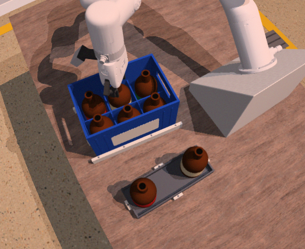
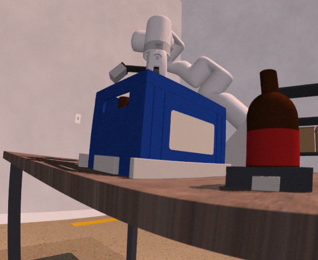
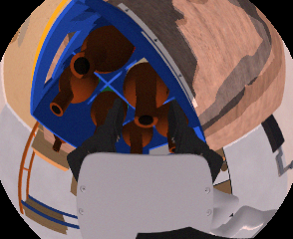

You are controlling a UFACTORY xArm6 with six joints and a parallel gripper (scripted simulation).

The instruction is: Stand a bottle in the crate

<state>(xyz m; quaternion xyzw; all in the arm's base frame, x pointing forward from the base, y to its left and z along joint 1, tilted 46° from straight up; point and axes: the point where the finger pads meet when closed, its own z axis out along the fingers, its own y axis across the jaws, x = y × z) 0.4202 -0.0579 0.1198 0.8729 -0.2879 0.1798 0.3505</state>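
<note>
The blue crate holds brown bottles in all its cells. My gripper is open over the back middle cell, its fingers apart on either side of the neck of the bottle standing there. In the wrist view the fingers stand clear of that bottle's neck. The grey tray in front holds two upright bottles: one with a red band and one with a cream band. The crate also shows in the side view, with the red-band bottle at the right.
The arm's grey base block stands right of the crate. White stop rails lie along the crate's front. The table edge runs along the left.
</note>
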